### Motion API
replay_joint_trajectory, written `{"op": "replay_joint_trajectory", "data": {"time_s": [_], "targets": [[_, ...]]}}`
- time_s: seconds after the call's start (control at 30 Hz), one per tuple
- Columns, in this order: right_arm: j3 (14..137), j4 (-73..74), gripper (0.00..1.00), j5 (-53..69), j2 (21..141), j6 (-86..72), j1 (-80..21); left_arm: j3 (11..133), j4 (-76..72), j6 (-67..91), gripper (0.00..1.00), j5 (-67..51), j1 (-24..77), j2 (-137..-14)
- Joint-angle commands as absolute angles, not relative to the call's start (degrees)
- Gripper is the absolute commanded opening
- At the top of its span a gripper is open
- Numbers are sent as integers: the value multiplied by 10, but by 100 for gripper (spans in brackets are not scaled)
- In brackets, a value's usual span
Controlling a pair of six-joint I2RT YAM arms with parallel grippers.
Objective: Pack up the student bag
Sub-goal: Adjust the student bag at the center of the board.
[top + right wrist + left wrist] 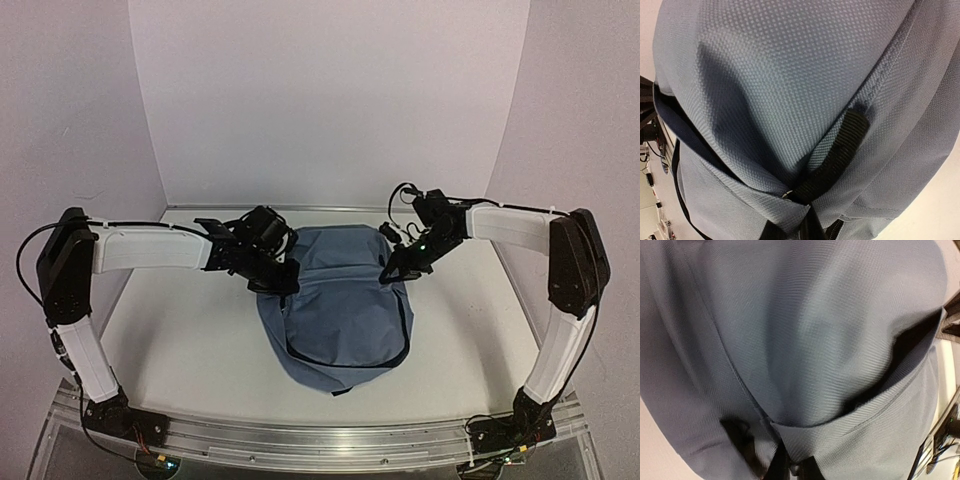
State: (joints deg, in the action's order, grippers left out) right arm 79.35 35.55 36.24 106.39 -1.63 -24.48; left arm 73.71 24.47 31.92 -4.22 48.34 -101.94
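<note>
The bag [335, 310] blocks mid-table. Open table [180, 320] lies either side. The left arm [150, 250] and right arm [510, 225] crowd its far corners.

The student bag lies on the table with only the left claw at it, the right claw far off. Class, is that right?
No. The right claw is at the student bag too, on the side opposite the left claw; the top external view shows it.

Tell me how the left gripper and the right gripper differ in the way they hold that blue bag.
The left gripper pinches the student bag at its left edge; the right gripper pinches its right edge. The left gripper closes on blue fabric by a seam, while a black strap runs down into the right gripper. Both are shut on the bag, toward its far half.
</note>
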Motion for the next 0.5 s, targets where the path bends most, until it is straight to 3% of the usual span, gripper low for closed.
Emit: {"op": "replay_joint_trajectory", "data": {"time_s": [0.0,0.2,0.47], "targets": [[821,381,0,318,1033,21,-227,708,275,297,0,-45,449,-935],[840,384,0,340,1033,25,-217,667,238,275,0,-98,388,-870],[856,354,0,384,1054,-22,-248,711,212,262,0,-142,348,-943]]}}
